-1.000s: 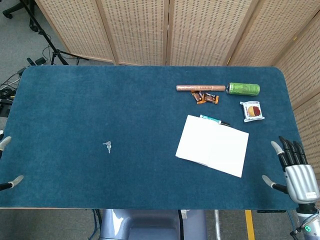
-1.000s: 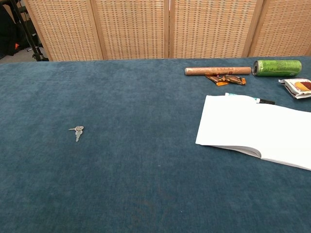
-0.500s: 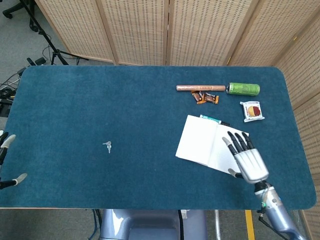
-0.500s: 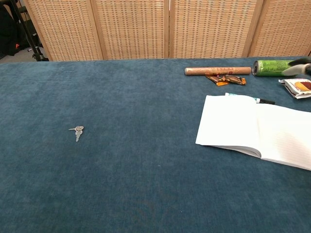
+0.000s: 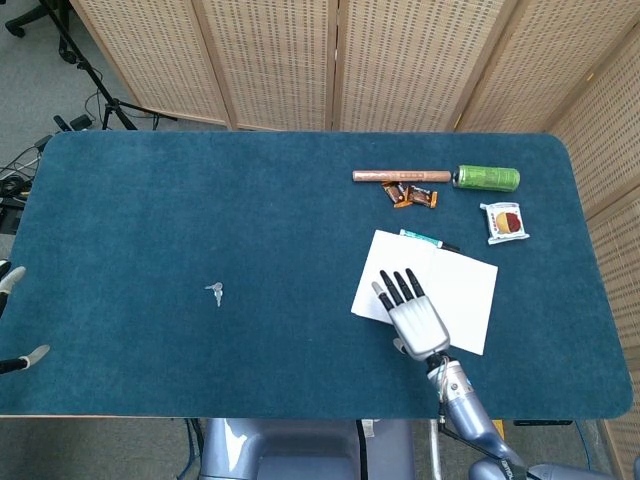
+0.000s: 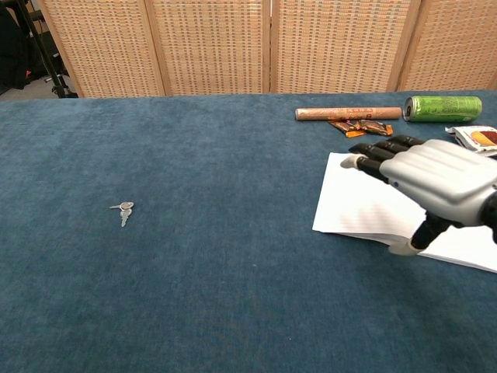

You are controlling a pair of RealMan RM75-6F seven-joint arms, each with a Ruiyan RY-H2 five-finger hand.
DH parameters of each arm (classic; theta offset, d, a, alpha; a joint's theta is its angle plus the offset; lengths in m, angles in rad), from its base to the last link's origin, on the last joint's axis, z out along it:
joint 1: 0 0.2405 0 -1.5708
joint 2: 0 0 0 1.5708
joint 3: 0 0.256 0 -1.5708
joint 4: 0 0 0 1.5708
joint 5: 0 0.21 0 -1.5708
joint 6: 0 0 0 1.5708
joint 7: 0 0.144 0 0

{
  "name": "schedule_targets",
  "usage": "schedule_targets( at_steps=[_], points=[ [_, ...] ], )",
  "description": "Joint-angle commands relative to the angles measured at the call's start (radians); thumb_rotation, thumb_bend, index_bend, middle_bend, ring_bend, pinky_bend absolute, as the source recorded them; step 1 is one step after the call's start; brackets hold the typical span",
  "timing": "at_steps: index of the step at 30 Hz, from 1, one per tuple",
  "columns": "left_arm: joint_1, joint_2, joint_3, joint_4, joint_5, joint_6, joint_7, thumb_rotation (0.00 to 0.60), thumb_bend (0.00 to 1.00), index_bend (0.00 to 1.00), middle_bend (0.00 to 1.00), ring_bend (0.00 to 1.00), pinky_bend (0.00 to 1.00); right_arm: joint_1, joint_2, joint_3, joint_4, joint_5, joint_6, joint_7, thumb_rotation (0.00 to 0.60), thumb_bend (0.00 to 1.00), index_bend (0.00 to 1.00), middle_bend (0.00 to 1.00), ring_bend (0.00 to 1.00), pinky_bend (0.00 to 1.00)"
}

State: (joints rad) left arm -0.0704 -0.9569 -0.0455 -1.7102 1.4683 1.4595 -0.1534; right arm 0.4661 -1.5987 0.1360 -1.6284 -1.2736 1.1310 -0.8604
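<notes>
Two hands on the rig, both at least partly over the table. Right hand (image 5: 418, 318), silver back, dark fingers (image 5: 402, 288) stretched out and a little apart, holding nothing; it hovers palm down over the near left part of the open notebook (image 5: 460, 290). From the chest view the same hand (image 6: 435, 180) sits above the left page, thumb hanging toward the near edge; whether any fingertip touches paper cannot be told. Left hand (image 5: 18, 325): just two pale fingertips show at the left border of the head view, over the table's left edge; whether it is spread or closed cannot be told.

Notebook: white, lying open and flat on the blue table (image 5: 200, 220), right of centre, turned slightly askew.

Pen (image 5: 430, 240): teal and black, touching the notebook's far edge.

Beyond it, well apart from the hand: candy wrappers (image 5: 414, 195), brown and orange, just beside a long copper-coloured tube (image 5: 400, 176); green can (image 5: 488, 178) lying on its side at the tube's right end; small snack packet (image 5: 505, 222) near the right edge.

Keys (image 5: 215, 292): small, silver, alone on the left half.

Handling note, as a judgement: to press or turn a page well, the palm should come down flat and gently, fingers kept level, so that the thin paper neither creases nor slides on the cloth.
</notes>
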Motion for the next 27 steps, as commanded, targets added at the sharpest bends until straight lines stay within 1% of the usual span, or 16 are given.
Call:
schedule_targets(
  at_steps=[1, 6, 14, 17, 23, 27],
  points=[
    [0.002, 0.003, 0.001, 0.002, 0.004, 0.003, -0.009, 0.6, 0.0, 0.0, 0.0, 0.0, 0.0, 0.026, -0.063, 0.006, 0.032, 0.058, 0.009, -0.08, 0.6, 0.12, 0.0, 0.0, 0.0, 0.0],
    [0.003, 0.008, 0.001, 0.007, 0.004, 0.004, -0.027, 0.6, 0.0, 0.0, 0.0, 0.0, 0.0, 0.041, -0.117, 0.004, 0.083, 0.095, 0.03, -0.132, 0.6, 0.16, 0.0, 0.0, 0.0, 0.0],
    [0.001, 0.009, 0.002, 0.008, 0.006, 0.002, -0.03, 0.6, 0.0, 0.0, 0.0, 0.0, 0.0, 0.058, -0.142, 0.001, 0.119, 0.109, 0.052, -0.152, 0.6, 0.38, 0.0, 0.0, 0.0, 0.0],
    [0.002, 0.009, 0.003, 0.008, 0.007, 0.003, -0.031, 0.6, 0.0, 0.0, 0.0, 0.0, 0.0, 0.061, -0.144, -0.005, 0.126, 0.111, 0.054, -0.149, 0.6, 0.39, 0.0, 0.0, 0.0, 0.0],
    [0.003, 0.01, 0.004, 0.008, 0.008, 0.005, -0.033, 0.6, 0.0, 0.0, 0.0, 0.0, 0.0, 0.064, -0.159, -0.024, 0.141, 0.116, 0.055, -0.15, 0.6, 0.36, 0.0, 0.0, 0.0, 0.0],
    [0.004, 0.012, 0.003, 0.009, 0.009, 0.008, -0.039, 0.6, 0.0, 0.0, 0.0, 0.0, 0.0, 0.072, -0.181, -0.024, 0.167, 0.123, 0.059, -0.157, 0.6, 0.36, 0.0, 0.0, 0.0, 0.0]
  ],
)
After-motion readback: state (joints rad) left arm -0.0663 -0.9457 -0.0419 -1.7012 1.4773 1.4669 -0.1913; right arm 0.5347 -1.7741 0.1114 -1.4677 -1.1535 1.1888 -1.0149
